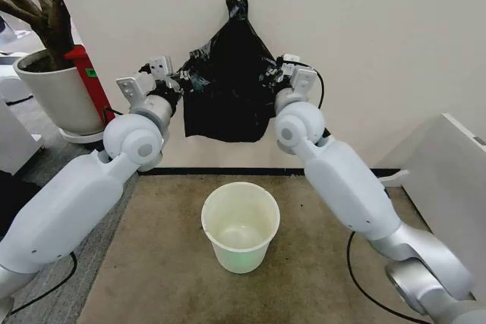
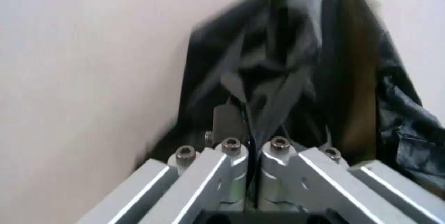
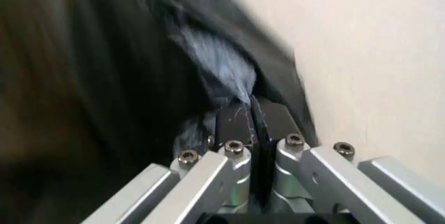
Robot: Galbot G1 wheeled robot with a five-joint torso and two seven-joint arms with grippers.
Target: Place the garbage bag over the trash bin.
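**Both grippers clamped on the bag at the wall, bin on the floor below**

From the head view we see the wall (image 1: 364, 28) behind everything, with the brown floor mat (image 1: 152, 263) at its foot. Our two arms reach up and forward, one at each side of the garbage bag (image 1: 228, 81), which hangs flat against the wall from a point at its 12 o'clock. The trash bin (image 1: 240, 225) stands upright on the mat, open and well apart from the bag, at the bag's 6 o'clock. A white plant pot (image 1: 53, 92) sits at the bin's 10 o'clock.

The left gripper (image 1: 179, 81) meets the bag's edge at 9 o'clock, the right gripper (image 1: 270, 73) at 3 o'clock. Only the wrist views settle the grip: the left gripper (image 2: 245, 122) is closed with black film pinched between its fingers, and the right gripper (image 3: 251, 114) is likewise closed on a crinkled fold.
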